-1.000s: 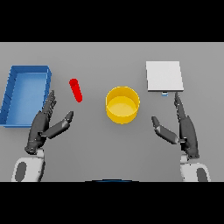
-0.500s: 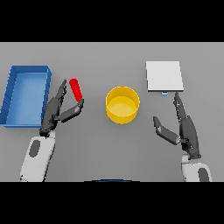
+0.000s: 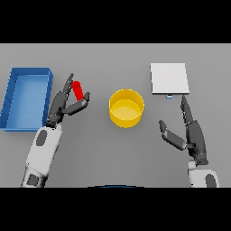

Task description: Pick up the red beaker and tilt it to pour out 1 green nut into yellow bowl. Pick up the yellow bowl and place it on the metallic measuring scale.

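Your left hand (image 3: 63, 104) is spread open around the red beaker (image 3: 78, 90); it looks light and tippy, so pinch it mid-body.

Flat matte grey table (image 3: 113, 153) fills the view — no walls, floor or windows visible. Light even and diffuse — soft, short shadows. Open blue rectangular bin (image 3: 11, 97) at left.
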Controlling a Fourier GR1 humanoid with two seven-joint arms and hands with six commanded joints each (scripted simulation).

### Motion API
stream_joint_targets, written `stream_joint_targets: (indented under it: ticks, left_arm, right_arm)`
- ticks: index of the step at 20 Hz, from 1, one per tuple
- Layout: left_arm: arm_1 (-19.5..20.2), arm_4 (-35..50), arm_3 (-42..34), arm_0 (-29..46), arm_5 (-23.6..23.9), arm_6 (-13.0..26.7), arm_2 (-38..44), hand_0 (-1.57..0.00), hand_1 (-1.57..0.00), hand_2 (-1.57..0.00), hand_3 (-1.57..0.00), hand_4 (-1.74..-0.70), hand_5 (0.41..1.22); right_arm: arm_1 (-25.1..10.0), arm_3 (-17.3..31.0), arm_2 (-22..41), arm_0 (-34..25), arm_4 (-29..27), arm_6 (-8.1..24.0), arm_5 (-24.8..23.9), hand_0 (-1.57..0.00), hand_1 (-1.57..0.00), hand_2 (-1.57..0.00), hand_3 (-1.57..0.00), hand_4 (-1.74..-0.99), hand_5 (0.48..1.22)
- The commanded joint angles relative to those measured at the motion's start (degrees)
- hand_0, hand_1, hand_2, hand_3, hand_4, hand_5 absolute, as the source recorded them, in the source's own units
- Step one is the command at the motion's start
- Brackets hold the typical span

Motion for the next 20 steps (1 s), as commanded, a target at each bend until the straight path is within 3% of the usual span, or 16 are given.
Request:
stream_joint_targets:
  ticks: [1, 5, 7, 12, 13, 15, 17, 20]
  left_arm:
    - [0.06, 0.03, 1.80, -1.19, 0.27, -0.14, 0.56, 0.00, 0.00, 0.00, 0.00, -1.30, 0.690]
    - [0.00, 0.25, 5.43, -4.42, 0.31, -0.50, 1.47, 0.00, 0.00, 0.00, 0.00, -1.29, 0.683]
    - [-0.10, 0.73, 8.00, -6.05, -0.20, -1.51, 2.13, 0.00, 0.00, 0.00, 0.00, -1.30, 0.686]
    - [-1.56, 1.79, 12.82, -8.94, 0.75, -5.19, 3.90, 0.00, 0.00, 0.00, 0.00, -1.35, 0.704]
    - [-1.87, 2.57, 14.17, -9.85, 1.06, -6.36, 4.94, 0.00, -0.03, -0.07, -0.03, -1.38, 0.724]
    - [-2.08, 3.71, 14.92, -10.51, 1.46, -6.67, 6.24, -0.29, -0.33, -0.36, -0.29, -1.45, 0.783]
    - [-2.70, 2.77, 16.12, -11.96, 3.48, -5.00, 6.15, -0.66, -0.70, -0.73, -0.72, -1.50, 0.941]
    - [-2.54, 1.20, 17.23, -12.55, 3.22, -7.26, 4.85, -1.11, -1.12, -1.14, -0.97, -1.60, 1.078]
  right_arm:
    - [-0.06, 0.31, 0.02, -0.14, 0.39, -0.11, -0.22, 0.00, 0.00, 0.00, 0.00, -1.271, 0.646]
    - [0.25, 0.21, 0.11, 0.11, -0.13, -0.56, 0.09, 0.00, 0.00, 0.00, 0.00, -1.268, 0.641]
    - [0.24, 0.62, -0.41, -0.93, -0.46, 1.11, -0.15, 0.00, 0.00, 0.00, 0.00, -1.268, 0.639]
    - [0.02, 0.68, -0.12, -0.49, 0.44, 1.07, -0.37, 0.00, 0.00, 0.00, 0.00, -1.261, 0.641]
    - [0.15, 0.85, -0.07, -0.47, 0.48, 0.67, -0.43, 0.00, 0.00, 0.00, 0.00, -1.259, 0.642]
    - [-0.48, 0.63, -0.59, -0.05, 0.15, 0.04, -0.28, 0.00, 0.00, 0.00, 0.00, -1.258, 0.644]
    - [-0.08, 0.56, -0.49, -0.40, 0.30, 0.60, -0.66, 0.00, 0.00, 0.00, 0.00, -1.255, 0.644]
    - [-0.23, -0.12, -0.22, 0.54, 0.33, -0.14, -0.32, 0.00, 0.00, 0.00, 0.00, -1.252, 0.644]
